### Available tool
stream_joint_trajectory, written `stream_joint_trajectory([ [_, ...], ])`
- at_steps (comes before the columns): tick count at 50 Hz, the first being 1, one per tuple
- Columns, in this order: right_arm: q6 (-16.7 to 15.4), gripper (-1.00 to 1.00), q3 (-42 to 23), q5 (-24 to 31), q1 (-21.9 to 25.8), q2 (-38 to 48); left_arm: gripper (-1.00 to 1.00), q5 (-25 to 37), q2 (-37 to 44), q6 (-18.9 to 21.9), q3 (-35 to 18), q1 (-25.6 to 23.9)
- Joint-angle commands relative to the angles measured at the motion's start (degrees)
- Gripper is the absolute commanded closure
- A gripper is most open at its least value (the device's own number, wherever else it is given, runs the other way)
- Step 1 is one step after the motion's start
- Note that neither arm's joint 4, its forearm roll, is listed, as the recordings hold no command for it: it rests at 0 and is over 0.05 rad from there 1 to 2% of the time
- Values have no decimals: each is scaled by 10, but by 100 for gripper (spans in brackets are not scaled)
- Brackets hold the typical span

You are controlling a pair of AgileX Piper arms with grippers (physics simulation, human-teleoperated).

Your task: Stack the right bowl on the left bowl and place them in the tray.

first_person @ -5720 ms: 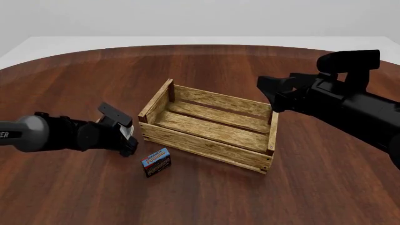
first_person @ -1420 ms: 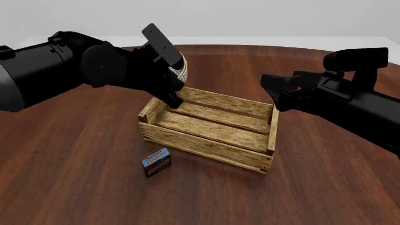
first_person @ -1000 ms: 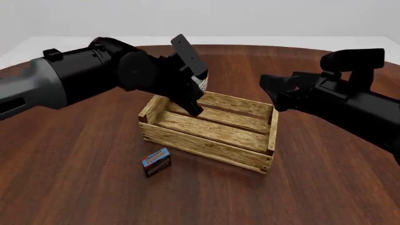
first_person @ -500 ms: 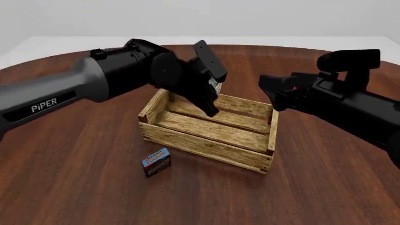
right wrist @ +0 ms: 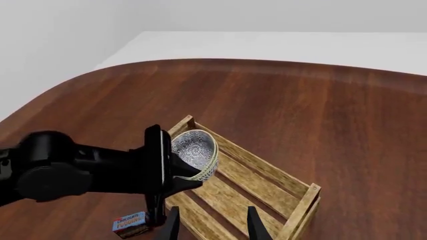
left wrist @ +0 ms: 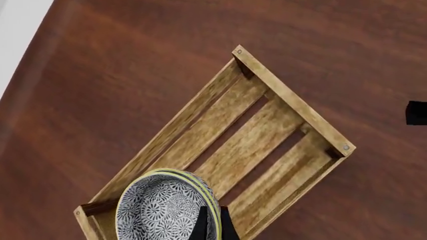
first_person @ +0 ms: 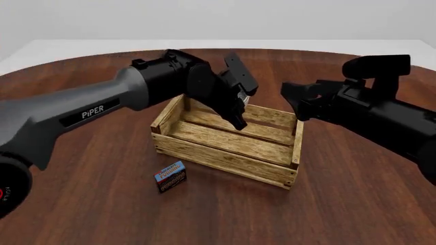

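The two nested speckled bowls (right wrist: 195, 154), thin-rimmed and glossy, are hanging tilted over the slatted wooden tray (first_person: 228, 140), pinched at the rim by the left gripper (right wrist: 163, 172). Lowering and releasing looks next. The right gripper (right wrist: 212, 225) is idling beside the tray, jaws apart, empty.
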Motion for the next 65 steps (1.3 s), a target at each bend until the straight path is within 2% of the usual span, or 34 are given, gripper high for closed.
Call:
stream_joint_trajectory([
  [1, 0, -100, -1, 0, -2, 1, 100, -19, 69, -37, -48, 3],
  [27, 2, -100, 1, -4, -5, 5, 100, -26, 137, -46, -77, 8],
  [65, 0, -100, 0, -3, -7, 6, 100, -47, 181, -50, -65, 11],
])
